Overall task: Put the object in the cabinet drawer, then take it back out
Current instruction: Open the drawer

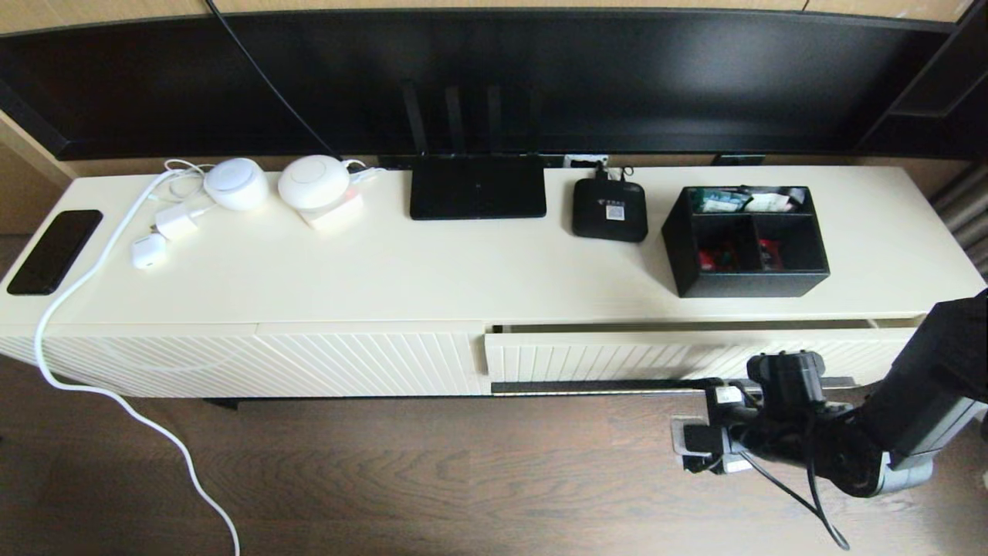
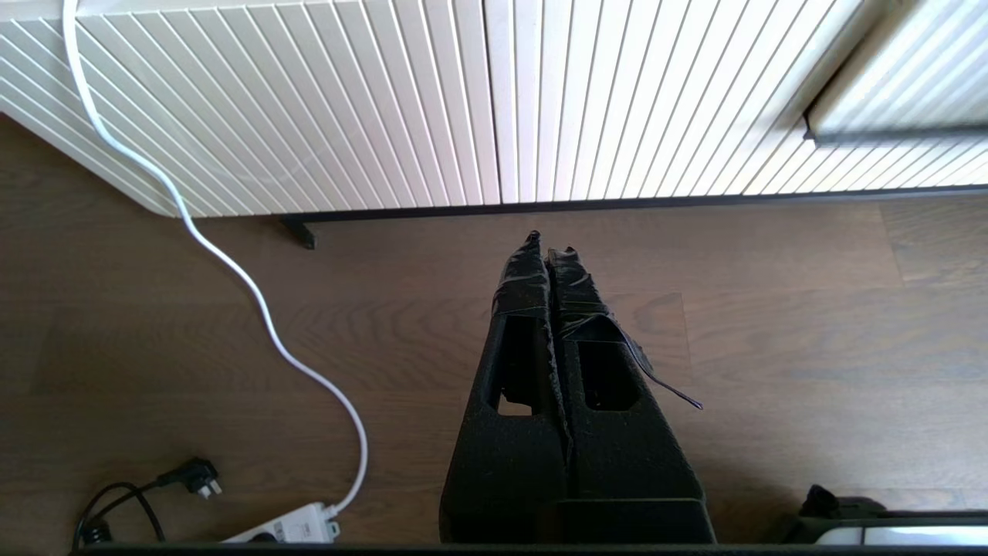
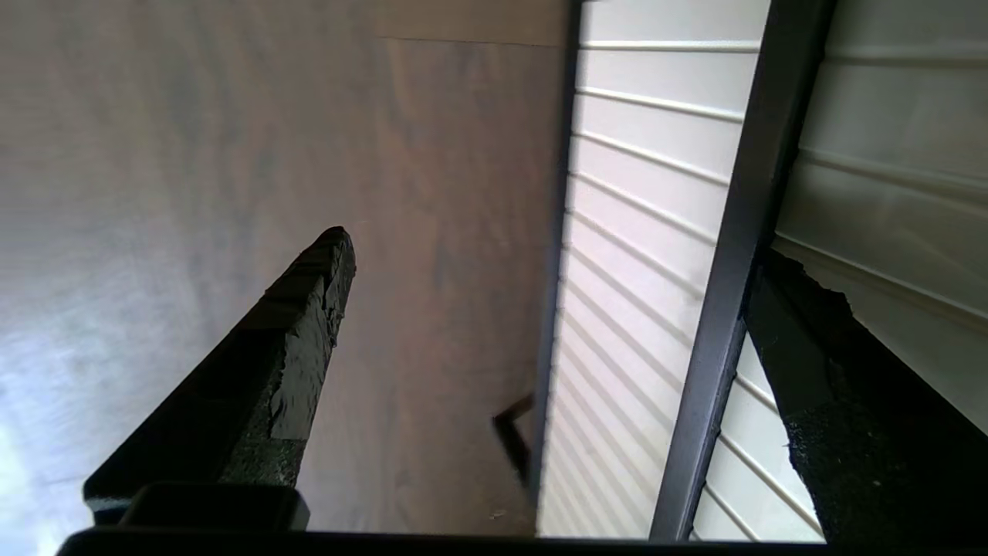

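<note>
The black organizer box (image 1: 745,241) stands on the cabinet top at the right, with colourful packets in its compartments. Below it the cream ribbed drawer (image 1: 679,357) is pulled out a crack, a dark gap showing above its front. My right gripper (image 1: 704,421) is open at the drawer's dark handle strip (image 1: 594,386). In the right wrist view the handle strip (image 3: 733,270) runs between the spread fingers of the right gripper (image 3: 552,247), one finger behind it against the ribbed front. My left gripper (image 2: 549,243) is shut and empty, low over the floor before the left ribbed panel (image 2: 386,100).
On the cabinet top sit a flat black router (image 1: 477,197), a small black set-top box (image 1: 609,210), two white round devices (image 1: 235,184), chargers and a phone (image 1: 54,251). A white cable (image 1: 116,394) trails to the wooden floor. A TV (image 1: 494,77) stands behind.
</note>
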### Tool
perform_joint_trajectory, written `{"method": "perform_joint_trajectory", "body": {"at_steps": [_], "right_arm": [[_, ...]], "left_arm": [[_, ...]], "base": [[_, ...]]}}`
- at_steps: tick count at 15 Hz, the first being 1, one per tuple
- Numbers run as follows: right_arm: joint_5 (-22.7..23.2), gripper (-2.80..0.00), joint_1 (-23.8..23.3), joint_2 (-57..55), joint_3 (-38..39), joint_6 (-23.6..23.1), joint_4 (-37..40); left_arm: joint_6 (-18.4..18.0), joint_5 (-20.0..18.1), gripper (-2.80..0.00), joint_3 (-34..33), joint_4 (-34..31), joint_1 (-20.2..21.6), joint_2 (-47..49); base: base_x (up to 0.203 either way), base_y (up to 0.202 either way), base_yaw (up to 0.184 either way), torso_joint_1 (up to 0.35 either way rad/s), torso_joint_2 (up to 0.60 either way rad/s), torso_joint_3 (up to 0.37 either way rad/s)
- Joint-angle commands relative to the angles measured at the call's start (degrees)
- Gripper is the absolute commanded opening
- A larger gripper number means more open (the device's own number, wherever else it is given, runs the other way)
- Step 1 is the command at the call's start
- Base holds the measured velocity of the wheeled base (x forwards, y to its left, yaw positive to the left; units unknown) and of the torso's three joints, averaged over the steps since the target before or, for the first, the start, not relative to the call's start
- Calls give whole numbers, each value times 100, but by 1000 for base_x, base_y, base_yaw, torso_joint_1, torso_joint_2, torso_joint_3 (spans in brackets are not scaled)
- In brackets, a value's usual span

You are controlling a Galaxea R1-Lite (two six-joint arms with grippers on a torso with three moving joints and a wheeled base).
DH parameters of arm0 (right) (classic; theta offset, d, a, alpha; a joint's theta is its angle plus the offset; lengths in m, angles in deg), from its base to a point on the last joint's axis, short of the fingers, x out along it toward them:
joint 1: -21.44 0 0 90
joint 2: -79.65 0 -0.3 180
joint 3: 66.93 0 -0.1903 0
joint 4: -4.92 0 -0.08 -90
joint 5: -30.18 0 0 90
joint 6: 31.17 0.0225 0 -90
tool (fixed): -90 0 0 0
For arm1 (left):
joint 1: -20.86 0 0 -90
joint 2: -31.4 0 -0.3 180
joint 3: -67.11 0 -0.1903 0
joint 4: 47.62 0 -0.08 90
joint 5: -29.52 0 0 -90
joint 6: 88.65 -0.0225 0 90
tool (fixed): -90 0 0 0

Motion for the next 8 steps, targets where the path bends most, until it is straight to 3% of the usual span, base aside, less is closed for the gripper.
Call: {"method": "perform_joint_trajectory", "body": {"at_steps": [1,8], "right_arm": [[-1,0,-8,76,253,-44,-120],[156,0,-25,684,1168,-57,-245]], "left_arm": [[-2,1,-280,6,-2,0,2],[-2,1,-280,-2,-2,0,0]], "base": [[0,0,0,0,0,0],[0,0,0,0,0,0]]}}
